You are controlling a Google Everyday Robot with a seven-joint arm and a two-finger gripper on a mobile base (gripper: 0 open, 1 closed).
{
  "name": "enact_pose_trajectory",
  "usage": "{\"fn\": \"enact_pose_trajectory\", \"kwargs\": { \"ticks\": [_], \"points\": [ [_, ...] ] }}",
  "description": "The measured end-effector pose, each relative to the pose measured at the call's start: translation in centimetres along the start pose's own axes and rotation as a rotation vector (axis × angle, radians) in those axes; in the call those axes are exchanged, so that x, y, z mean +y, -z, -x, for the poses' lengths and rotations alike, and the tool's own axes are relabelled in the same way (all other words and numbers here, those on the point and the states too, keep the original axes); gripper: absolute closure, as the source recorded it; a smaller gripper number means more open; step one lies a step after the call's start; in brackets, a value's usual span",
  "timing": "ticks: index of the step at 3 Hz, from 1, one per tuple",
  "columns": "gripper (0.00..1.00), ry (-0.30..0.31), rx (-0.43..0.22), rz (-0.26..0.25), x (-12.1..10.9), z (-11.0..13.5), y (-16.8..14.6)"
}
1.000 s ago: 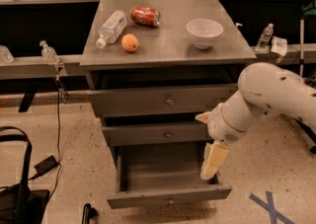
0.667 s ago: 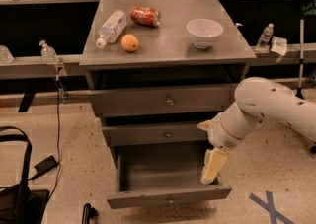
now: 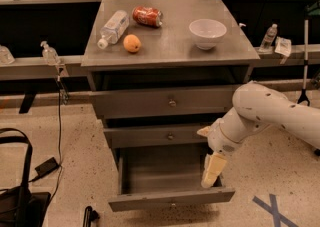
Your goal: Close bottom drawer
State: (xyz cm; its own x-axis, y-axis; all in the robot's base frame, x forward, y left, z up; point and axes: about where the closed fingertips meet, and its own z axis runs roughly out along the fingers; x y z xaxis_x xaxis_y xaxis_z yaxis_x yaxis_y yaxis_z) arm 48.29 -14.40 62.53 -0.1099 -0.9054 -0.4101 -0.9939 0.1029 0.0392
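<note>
The bottom drawer (image 3: 170,199) of the grey metal cabinet is pulled far out, its deep tray empty, its slim front low near the floor with a small knob at centre. My gripper (image 3: 212,172) hangs from the white arm that reaches in from the right. It points down at the drawer's right side, just behind the right end of the drawer front. The middle drawer (image 3: 160,135) and top drawer (image 3: 167,102) above stand slightly ajar.
On the cabinet top (image 3: 170,51) lie a plastic bottle (image 3: 112,27), a red can (image 3: 147,15), an orange (image 3: 132,43) and a white bowl (image 3: 207,33). A black bag (image 3: 17,201) and a cable lie on the floor at left. Blue tape (image 3: 272,208) marks the floor at right.
My arm has drawn slightly left and down toward the drawer's right side. The drawer has not visibly moved.
</note>
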Motion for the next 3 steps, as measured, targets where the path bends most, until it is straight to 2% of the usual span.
{"fn": "enact_pose_trajectory", "kwargs": {
  "ticks": [1, 2, 3],
  "points": [
    [0.00, 0.023, -0.027, 0.036, -0.1, -2.1, -7.6],
    [0.00, 0.052, -0.038, 0.015, -0.1, -3.1, -13.3],
    [0.00, 0.052, -0.038, 0.015, -0.1, -3.1, -13.3]
  ]
}}
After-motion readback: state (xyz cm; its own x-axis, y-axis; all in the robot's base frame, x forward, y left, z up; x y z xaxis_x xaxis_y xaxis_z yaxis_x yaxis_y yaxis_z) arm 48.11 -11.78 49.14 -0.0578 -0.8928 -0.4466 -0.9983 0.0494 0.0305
